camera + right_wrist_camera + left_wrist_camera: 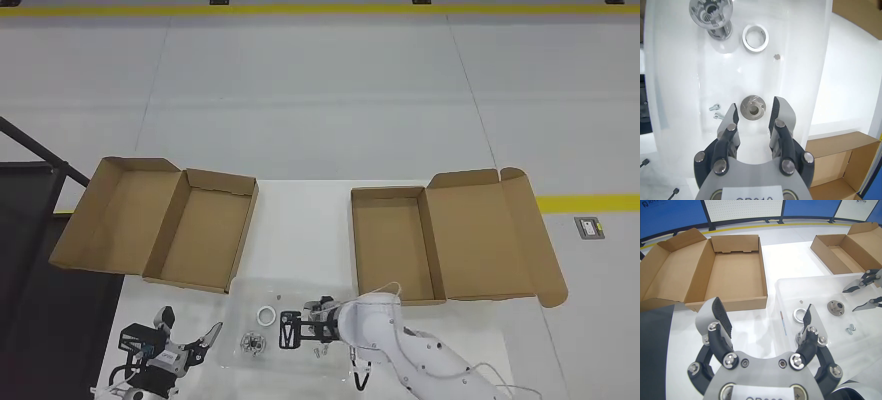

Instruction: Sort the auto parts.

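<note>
A clear plastic tray (780, 287) near the table's front edge holds the metal parts. My right gripper (755, 103) is open over the tray, its fingers either side of a flanged hub (753, 109) without touching it. Farther along the tray lie a silver ring (755, 38), a toothed cylindrical part (712, 13), two small bolts (716, 111) and a tiny nut (776, 56). My left gripper (762, 306) stands open and holds nothing, above the table just outside the tray's left end. In the top view the right gripper (289, 330) is beside the ring (267, 315), the left gripper (190, 325) at the front left.
Two open cardboard boxes sit behind the tray, one at the left (195, 235) and one at the right (395, 245), each with its lid folded outward. A dark panel (30, 260) borders the table's left side.
</note>
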Robot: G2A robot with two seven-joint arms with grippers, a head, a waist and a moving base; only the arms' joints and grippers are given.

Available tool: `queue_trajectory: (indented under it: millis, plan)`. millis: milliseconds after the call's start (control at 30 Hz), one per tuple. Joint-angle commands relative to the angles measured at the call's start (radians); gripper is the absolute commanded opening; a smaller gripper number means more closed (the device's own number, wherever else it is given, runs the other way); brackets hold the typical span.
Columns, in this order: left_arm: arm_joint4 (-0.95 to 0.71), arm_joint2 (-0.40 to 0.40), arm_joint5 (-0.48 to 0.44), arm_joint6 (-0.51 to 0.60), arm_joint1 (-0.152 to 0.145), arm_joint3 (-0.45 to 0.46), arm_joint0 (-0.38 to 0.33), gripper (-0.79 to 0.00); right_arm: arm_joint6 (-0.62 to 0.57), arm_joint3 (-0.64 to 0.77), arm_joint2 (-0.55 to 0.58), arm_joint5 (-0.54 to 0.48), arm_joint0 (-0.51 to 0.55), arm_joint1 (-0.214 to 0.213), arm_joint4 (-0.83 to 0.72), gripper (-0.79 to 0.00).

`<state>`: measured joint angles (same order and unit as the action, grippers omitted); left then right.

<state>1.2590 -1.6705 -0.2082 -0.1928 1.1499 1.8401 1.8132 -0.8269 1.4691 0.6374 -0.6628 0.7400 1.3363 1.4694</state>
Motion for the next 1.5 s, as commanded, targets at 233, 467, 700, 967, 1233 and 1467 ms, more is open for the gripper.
queue_trajectory:
  millis: [233,467,700,967,1233,1467]
  plan:
    - [0.000,0.000,0.000,0.000,0.000,0.000,0.000,0.000,-0.050,-0.125,-0.043,0.002,-0.069,0.044,-0.058,-0.434]
    - [0.000,0.000,0.000,0.000,0.000,0.000,0.000,0.000,-0.063,-0.202,-0.067,-0.008,-0.105,0.072,-0.095,-0.446]
    - [0.000,0.000,0.000,0.000,0.000,0.000,0.000,0.000,-0.084,-0.253,-0.086,-0.015,-0.125,0.094,-0.118,-0.496]
    - [0.000,0.000,0.000,0.000,0.000,0.000,0.000,0.000,-0.088,-0.302,-0.094,-0.020,-0.139,0.112,-0.133,-0.662]
    - [0.000,0.000,0.000,0.000,0.000,0.000,0.000,0.000,-0.031,-0.255,-0.057,-0.022,-0.129,0.104,-0.119,-0.785]
    - [0.000,0.000,0.000,0.000,0.000,0.000,0.000,0.000,0.108,0.040,0.122,-0.114,0.021,0.012,-0.022,-0.785]
